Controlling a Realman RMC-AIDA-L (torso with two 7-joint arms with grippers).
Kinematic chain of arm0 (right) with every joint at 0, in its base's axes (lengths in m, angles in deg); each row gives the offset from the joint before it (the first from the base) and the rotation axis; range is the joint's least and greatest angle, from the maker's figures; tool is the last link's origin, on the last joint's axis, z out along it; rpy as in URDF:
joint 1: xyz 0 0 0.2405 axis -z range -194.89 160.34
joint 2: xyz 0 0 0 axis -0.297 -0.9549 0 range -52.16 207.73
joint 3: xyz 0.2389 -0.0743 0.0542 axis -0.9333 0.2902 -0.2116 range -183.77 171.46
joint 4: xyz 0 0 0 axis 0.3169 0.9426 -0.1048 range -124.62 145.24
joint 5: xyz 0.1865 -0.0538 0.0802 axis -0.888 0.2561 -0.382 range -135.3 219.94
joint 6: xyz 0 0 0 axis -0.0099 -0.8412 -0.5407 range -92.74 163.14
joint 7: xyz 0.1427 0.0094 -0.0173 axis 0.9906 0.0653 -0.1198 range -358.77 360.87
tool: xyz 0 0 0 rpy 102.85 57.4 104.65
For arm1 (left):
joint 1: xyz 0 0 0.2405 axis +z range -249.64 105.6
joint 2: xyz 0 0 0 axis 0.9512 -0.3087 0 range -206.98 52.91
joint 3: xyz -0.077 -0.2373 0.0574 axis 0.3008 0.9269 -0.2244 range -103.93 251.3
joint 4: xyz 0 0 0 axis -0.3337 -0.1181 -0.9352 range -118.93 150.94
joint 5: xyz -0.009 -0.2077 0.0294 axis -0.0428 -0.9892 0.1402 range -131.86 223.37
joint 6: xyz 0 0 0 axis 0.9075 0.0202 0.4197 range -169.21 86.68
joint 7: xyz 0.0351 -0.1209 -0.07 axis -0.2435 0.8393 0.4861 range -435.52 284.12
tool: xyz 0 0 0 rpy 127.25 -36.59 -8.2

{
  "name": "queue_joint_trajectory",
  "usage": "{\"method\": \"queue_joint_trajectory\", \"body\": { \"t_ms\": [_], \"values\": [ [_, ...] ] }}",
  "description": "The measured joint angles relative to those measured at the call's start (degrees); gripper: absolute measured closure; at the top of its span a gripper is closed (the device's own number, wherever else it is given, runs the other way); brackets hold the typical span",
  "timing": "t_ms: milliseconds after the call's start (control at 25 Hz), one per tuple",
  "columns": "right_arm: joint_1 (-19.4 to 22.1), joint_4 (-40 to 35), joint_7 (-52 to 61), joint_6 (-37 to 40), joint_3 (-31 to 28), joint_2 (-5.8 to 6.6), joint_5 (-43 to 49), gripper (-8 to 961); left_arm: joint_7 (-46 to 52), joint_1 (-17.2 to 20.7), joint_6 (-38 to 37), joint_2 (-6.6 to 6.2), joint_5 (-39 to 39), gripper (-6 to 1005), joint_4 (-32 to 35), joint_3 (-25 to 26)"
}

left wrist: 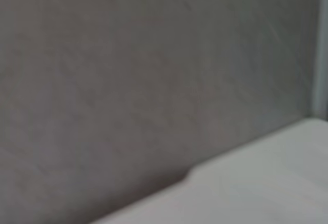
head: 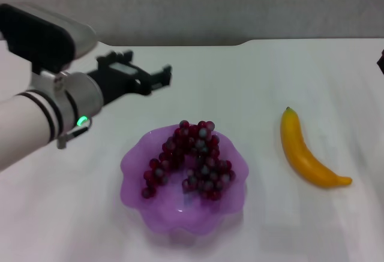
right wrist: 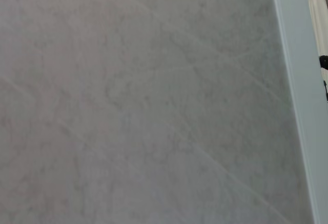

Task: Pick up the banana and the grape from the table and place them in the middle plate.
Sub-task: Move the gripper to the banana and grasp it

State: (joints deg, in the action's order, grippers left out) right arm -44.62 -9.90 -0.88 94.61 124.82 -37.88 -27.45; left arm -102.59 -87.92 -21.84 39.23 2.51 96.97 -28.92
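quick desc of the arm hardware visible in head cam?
Left arm: white cylindrical link with black bands, silver wrist joint bearing a small green light, dark housing above it. Left pincer: black and boxy, with a grey patch on top. Of the right arm only a dark sliver shows.

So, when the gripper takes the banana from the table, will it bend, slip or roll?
The banana looks smooth and glossy, so it may slip in a narrow grip. It seems stiff, probably keeping its curve when lifted. Lying flat on the table on its curved side, it would likely pivot rather than roll if pushed.
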Motion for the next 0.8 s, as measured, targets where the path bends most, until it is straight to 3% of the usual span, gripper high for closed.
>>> {"method": "queue_joint_trajectory", "body": {
  "t_ms": [240,560,800],
  "values": [
    [-0.03,-0.02,0.0,-0.01,0.21,0.0,-0.01,61,-2.03,2.66,-13.78,0.03,-0.07,105,-2.77,-0.41],
    [-0.56,-0.03,0.0,-0.04,0.36,0.0,0.17,62,-0.76,-0.02,-28.08,-0.06,-2.59,106,-13.92,0.47],
    [-0.66,0.0,0.0,-0.08,0.34,-0.07,0.28,61,1.69,-4.16,-30.47,-0.41,-4.71,105,-22.19,1.64]
  ]
}}
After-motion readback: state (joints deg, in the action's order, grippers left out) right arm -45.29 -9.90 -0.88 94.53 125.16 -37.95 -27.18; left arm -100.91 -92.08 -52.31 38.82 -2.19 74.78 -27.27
